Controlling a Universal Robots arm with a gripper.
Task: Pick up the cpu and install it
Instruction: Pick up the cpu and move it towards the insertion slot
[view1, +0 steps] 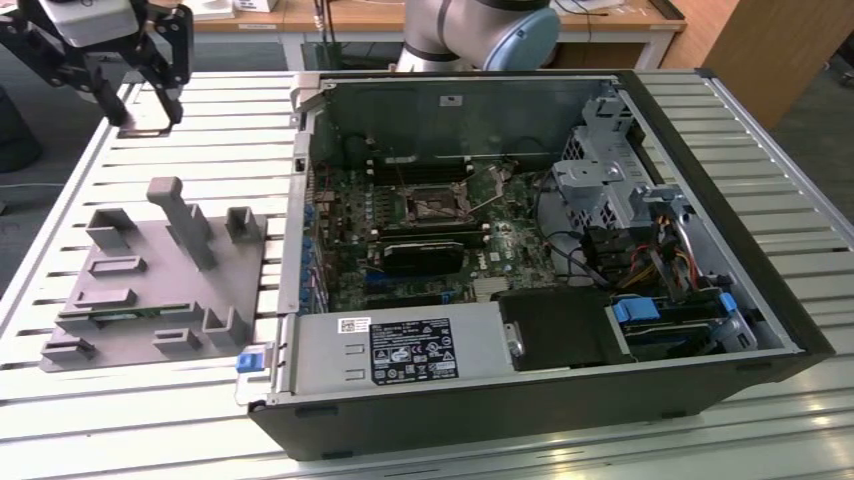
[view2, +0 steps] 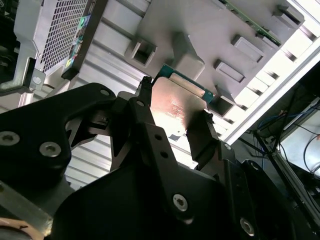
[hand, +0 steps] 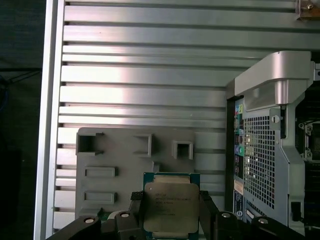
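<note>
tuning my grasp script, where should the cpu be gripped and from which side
Probably by two opposite thin edges, coming straight down over its flat metal top. The cpu is a thin square with no handle, so only its rim offers parallel faces to pinch. The gripper holds it that way now, clamped on both side edges with the top left uncovered.

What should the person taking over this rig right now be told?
Gripper: shut on the cpu, with a finger on each of two opposite edges and the metal top facing the first wrist camera.
Cpu: held in the air, clear of the grey fixture, to the exterior view's left of the open case.
Done: the cpu is picked up.
Left: the cpu is not yet in the socket on the board inside the case.
</note>
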